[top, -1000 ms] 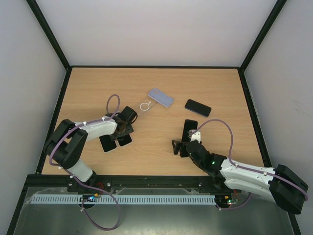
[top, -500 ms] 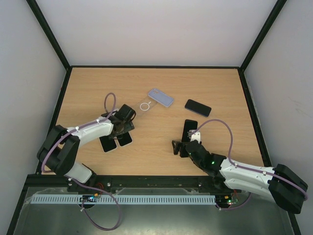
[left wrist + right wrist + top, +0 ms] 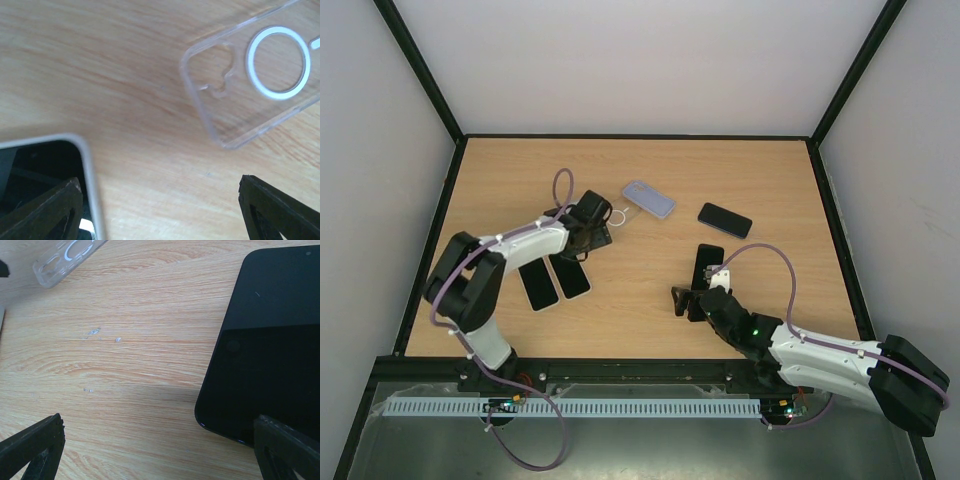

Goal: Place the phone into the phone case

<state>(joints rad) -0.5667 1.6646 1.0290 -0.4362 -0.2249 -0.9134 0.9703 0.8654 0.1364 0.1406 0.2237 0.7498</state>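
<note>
Hovering low, your left hand (image 3: pixel 160 202) is spread and empty between the clear plastic phone case with a white ring (image 3: pixel 250 85) and a silver-edged dark phone (image 3: pixel 40 170), both flat on the wooden bench (image 3: pixel 115 90). The case looks light, slick and bendy, so pinch a side wall.

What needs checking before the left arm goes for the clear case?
1. Left hand open and empty: ok.
2. Clear case in the left wrist view: ok.
3. Clear case centred in that hand's gap: not ok, it lies off to the upper right of the view.
4. Case open side up: cannot tell.
5. Right hand open, not gripping the black phone beside it: ok.
</note>
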